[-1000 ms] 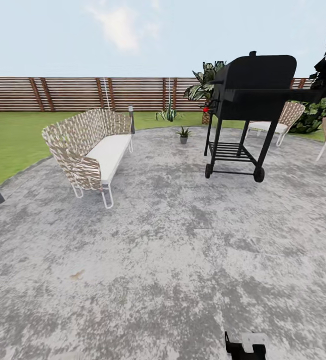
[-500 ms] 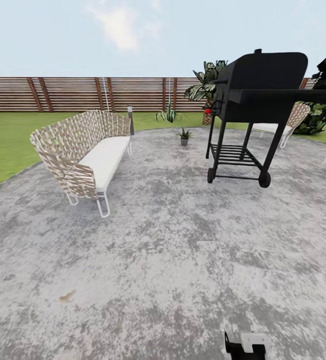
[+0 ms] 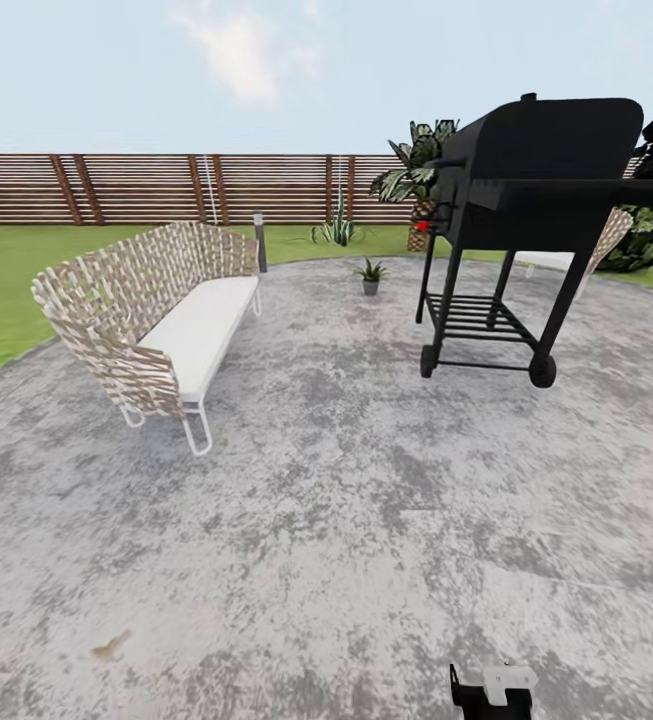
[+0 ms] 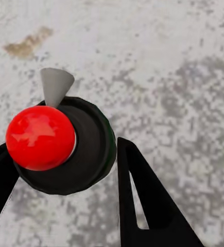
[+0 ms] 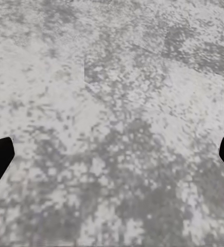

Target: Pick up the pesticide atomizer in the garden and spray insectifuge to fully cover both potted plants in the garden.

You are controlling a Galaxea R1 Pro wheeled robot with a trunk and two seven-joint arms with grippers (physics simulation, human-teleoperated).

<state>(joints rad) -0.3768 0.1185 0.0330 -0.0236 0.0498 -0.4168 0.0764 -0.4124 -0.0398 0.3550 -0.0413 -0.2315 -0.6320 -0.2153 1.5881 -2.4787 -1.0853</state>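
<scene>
Patio: we see a round grey paved patio (image 3: pixel 346 520) underfoot, mottled light and dark, with a small brown stain (image 3: pixel 111 646) on it near our left side.
Sofa: a woven wicker sofa (image 3: pixel 146 325) with a white cushion stands on the patio to our left, on thin white legs.
Grill: a black barbecue grill (image 3: pixel 526 200) on a wheeled stand sits to our right, lid closed, with a slatted lower shelf.
Potted plant: one small potted plant (image 3: pixel 370 275) in a grey pot stands on the far part of the patio, between the sofa and the grill, well apart from us.
Garden edge: green lawn (image 3: pixel 6 270) meets a brown slatted fence (image 3: pixel 166 187); a palm (image 3: pixel 416 170) rises behind the grill, and a spiky plant (image 3: pixel 338 230) grows from the grass near the fence.
Atomizer: in the left wrist view we see the pesticide atomizer (image 4: pixel 65 144) from above, a dark round body with a red ball top and a grey cone nozzle.
Left end effector (image 4: pixel 65 193): we see its two black fingers set close on either side of the atomizer's body, gripping it above the paving.
Right end effector (image 5: pixel 112 157): its two black fingertips sit at opposite edges of the right wrist view, spread wide with bare paving between them and nothing held.
Robot part: a black and white piece of our own arm (image 3: pixel 493 692) shows at the near edge of the head view.
</scene>
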